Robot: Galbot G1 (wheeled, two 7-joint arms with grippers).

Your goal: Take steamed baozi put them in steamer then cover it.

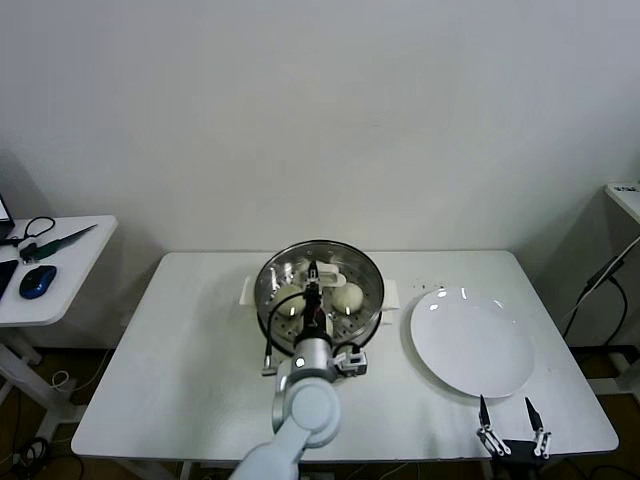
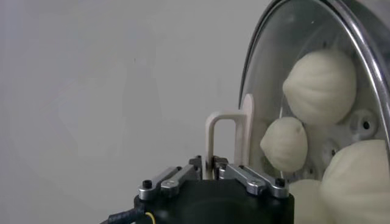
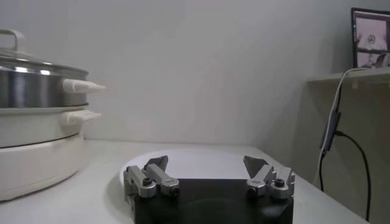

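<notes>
Landmark: steamer (image 1: 372, 285), steel pot on cream base, mid-table.

Cover (image 2: 317, 36) sits on steamer rim, glass over steamed baozi (image 2: 321, 86) inside pot. Cover's handle (image 2: 228, 141) upright at centre, flat loop.

Left gripper (image 1: 312, 275) directly above steamer centre, jaws closed on handle across its thin side.

Right gripper (image 1: 512, 420) well right of steamer, near table's front edge, just past white plate (image 1: 470, 345); jaws spread wide, holding nothing.

Judgement: left arm only one placed for release; open, then back out level.
</notes>
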